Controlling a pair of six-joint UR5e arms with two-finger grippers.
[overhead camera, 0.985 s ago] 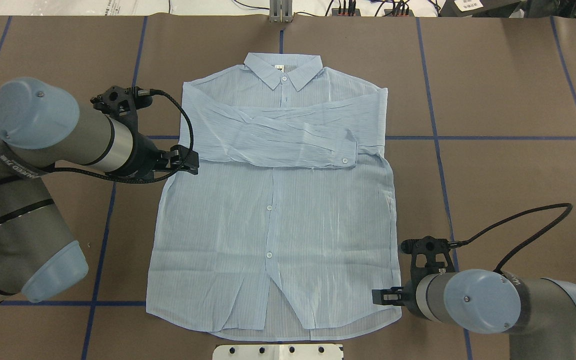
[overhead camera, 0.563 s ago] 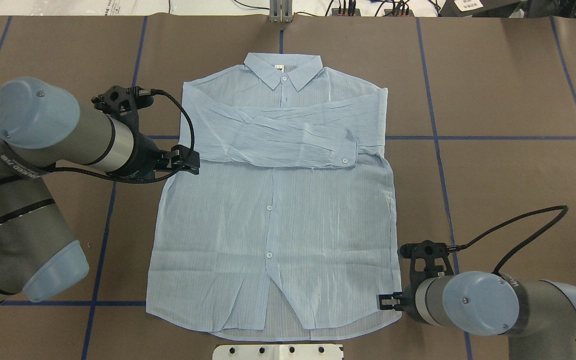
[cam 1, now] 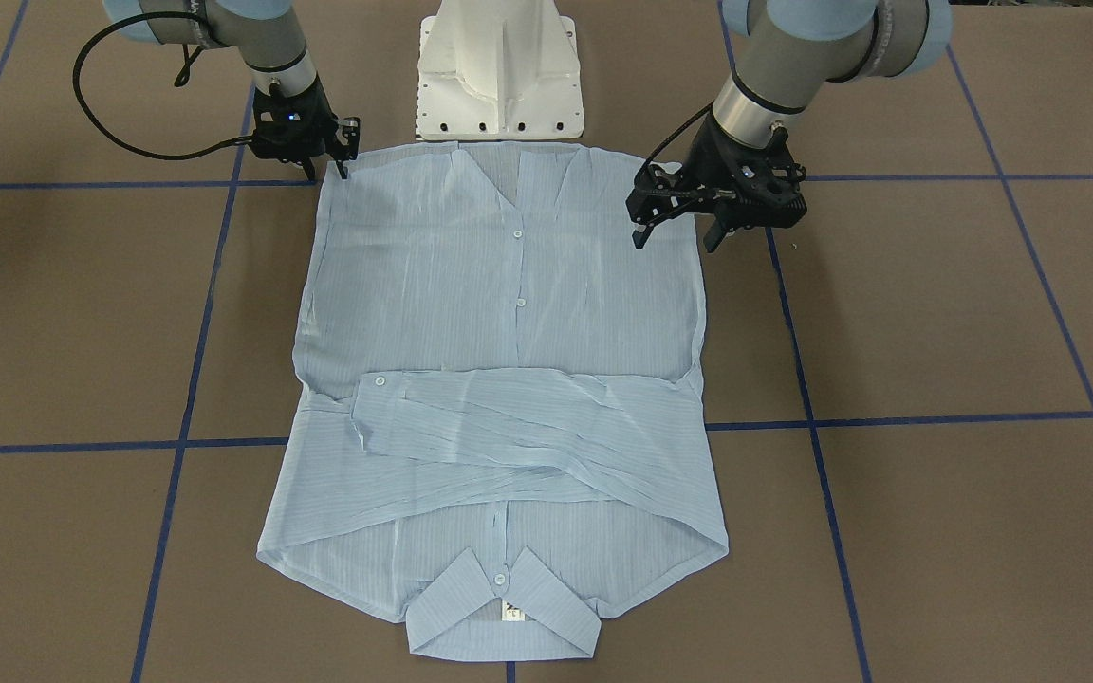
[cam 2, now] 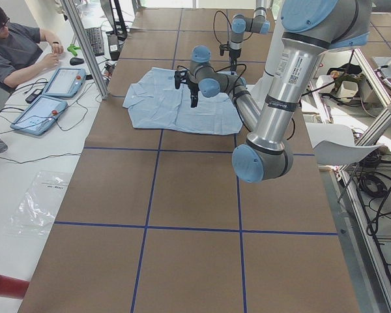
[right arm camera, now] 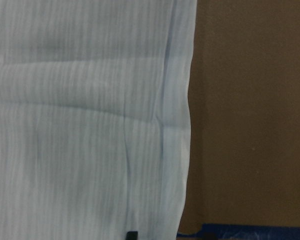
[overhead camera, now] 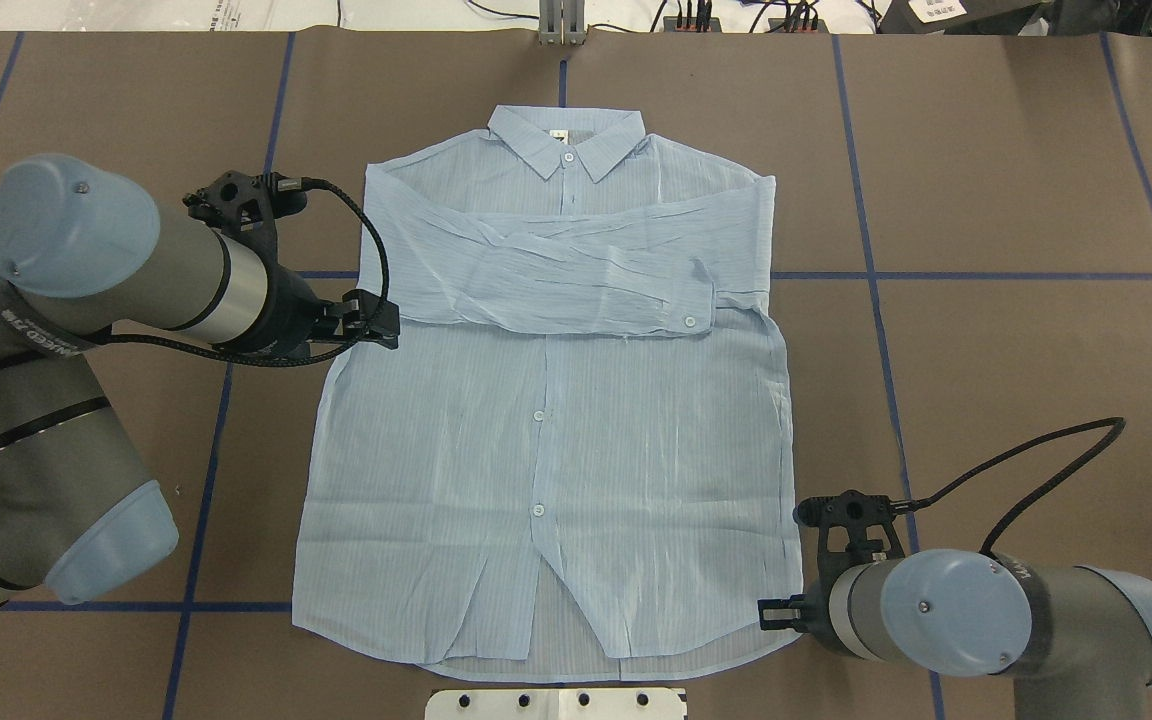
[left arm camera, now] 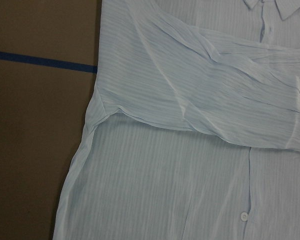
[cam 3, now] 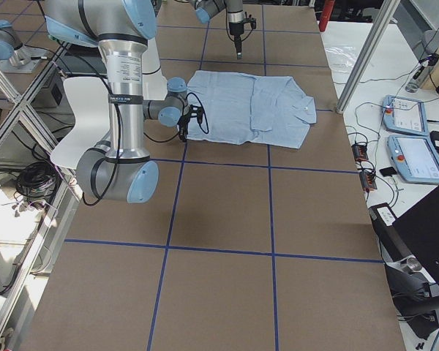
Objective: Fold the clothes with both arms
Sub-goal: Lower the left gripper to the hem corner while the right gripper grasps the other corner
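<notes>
Since people keep asking how the cloth sits at this point: we've got the shirt (overhead camera: 546, 450) lying flat and face up in the middle of the table (overhead camera: 986, 180). The collar (overhead camera: 566, 140) is at the far end from the robot and the hem is toward the white base (cam 1: 499, 85). Both sleeves (overhead camera: 576, 270) are folded in across the chest, one over the other. The top one's buttoned cuff (overhead camera: 688, 318) lies near the shirt's right side. The front is buttoned down the middle and only splits open right at the hem.

The left gripper (cam 1: 675, 242) hovers over the shirt's left edge, just below where the sleeves cross. Its fingers are spread wide with nothing between them. From overhead that gripper (overhead camera: 386, 322) sits right at the fabric's edge, and its wrist camera looks down on the armpit seam and the folded sleeves.

The right gripper (cam 1: 325, 174) is down low at the hem's right corner. Its fingers are parted, one over the cloth and one just outside it, and we see nothing pinched. Overhead, it (overhead camera: 768, 612) points in at that corner from the side. In its wrist view, one black fingertip (right arm camera: 132, 234) peeks in at the bottom over the fabric. We can't tell if it's touching.

Blue tape lines (overhead camera: 986, 275) cross the brown table on both sides of the shirt.
</notes>
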